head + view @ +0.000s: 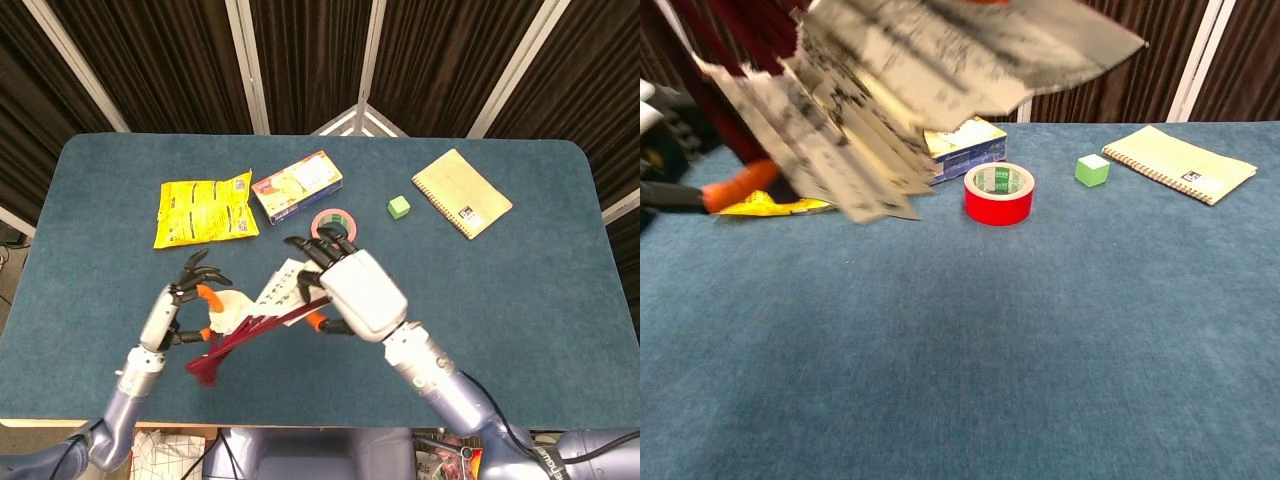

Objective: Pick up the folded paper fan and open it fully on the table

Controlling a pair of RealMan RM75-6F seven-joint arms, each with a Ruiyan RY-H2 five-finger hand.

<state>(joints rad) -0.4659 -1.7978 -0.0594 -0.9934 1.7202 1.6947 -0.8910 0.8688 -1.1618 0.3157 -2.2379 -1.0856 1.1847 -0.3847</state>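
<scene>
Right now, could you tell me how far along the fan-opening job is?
Done: the paper fan is lifted off the table. In hand: the right hand holds it, partly spread; the left hand grips its other edge. Left: spread it fully and lay it down.

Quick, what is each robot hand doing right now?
Left hand: pinching the edge of the paper fan.
Right hand: holding the fan above the table.
</scene>
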